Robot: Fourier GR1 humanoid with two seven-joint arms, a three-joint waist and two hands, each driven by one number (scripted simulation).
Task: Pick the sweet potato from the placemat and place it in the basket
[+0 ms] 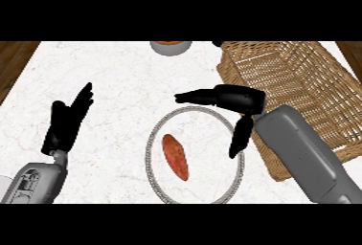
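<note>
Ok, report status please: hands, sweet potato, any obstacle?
Right hand open, above round white placemat. Left hand open, resting. Orange-red sweet potato on placemat. Woven wicker basket unobstructed.

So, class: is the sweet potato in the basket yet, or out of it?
Out. The sweet potato lies on the round placemat, beside the wicker basket; neither hand holds it.

Setting: a kitchen. The white, faintly veined marble tabletop (113,72) fills most of the frame, with brown wooden flooring (14,57) showing at the upper left and upper right corners. A round white placemat with a beaded grey rim (151,143) lies at lower centre, carrying an orange-brown oblong sweet potato (175,156). A tan woven wicker basket (297,72) occupies the upper right. A small grey bowl (170,48) sits at the top edge.
</note>
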